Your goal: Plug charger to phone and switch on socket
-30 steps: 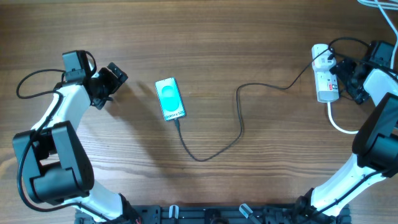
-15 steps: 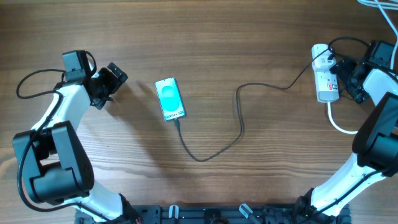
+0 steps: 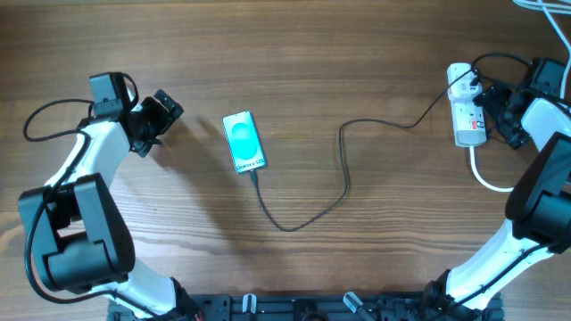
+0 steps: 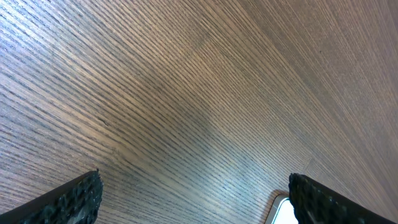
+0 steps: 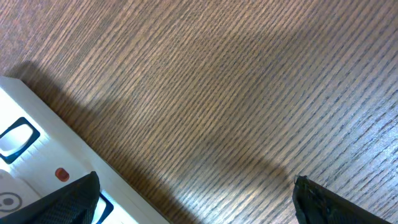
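The phone (image 3: 244, 141) lies left of centre on the table (image 3: 357, 45), its screen lit teal. The charger (image 3: 343, 169) runs from the phone's near end in a loose loop across to the far end of the socket (image 3: 466, 114) at the right, so the plugging-in looks done at both ends, as far as the overhead view shows. Whether the socket is switched on I cannot tell; the lit screen hints at power, no more. The left gripper (image 3: 159, 120) stands wide and empty, left of the phone and apart from it — the right gripper (image 3: 493, 114), equally wide, holds nothing just beside the socket, well placed for a press.
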{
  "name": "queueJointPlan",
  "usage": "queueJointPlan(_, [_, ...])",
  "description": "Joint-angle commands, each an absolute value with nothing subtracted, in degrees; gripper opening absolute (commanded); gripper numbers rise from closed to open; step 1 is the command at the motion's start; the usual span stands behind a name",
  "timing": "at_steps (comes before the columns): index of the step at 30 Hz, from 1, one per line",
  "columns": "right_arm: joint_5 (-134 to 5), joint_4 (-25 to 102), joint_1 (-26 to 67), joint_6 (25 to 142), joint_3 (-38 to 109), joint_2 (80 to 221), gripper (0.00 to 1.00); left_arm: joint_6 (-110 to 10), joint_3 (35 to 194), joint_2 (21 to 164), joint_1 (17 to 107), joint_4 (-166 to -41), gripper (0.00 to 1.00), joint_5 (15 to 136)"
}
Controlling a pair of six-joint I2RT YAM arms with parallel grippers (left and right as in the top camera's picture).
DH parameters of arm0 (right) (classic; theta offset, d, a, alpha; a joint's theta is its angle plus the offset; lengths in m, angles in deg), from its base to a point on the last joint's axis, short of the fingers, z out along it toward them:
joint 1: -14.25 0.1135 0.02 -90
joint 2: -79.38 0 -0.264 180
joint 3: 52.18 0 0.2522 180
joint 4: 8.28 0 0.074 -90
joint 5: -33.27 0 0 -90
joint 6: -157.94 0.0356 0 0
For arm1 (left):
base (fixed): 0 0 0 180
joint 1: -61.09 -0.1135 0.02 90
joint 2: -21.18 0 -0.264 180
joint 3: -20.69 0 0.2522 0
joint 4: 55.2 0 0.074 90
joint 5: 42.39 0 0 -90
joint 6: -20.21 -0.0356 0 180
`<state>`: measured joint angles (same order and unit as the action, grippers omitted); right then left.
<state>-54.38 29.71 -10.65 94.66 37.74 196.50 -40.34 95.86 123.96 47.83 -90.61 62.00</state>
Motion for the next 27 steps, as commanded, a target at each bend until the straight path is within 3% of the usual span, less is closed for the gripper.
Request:
queueJointPlan(1, [-59.3,31.9,-10.0,91.8,36.9,199.1,1.0,-40.6,96.7,122.8,47.6,-90.6,1.0,61.6])
queueJointPlan(27, [-62.4,36.0,-8.1,90.4,36.9,199.1,1.0,-40.6,96.7,122.8,47.6,-90.6,1.0,61.6])
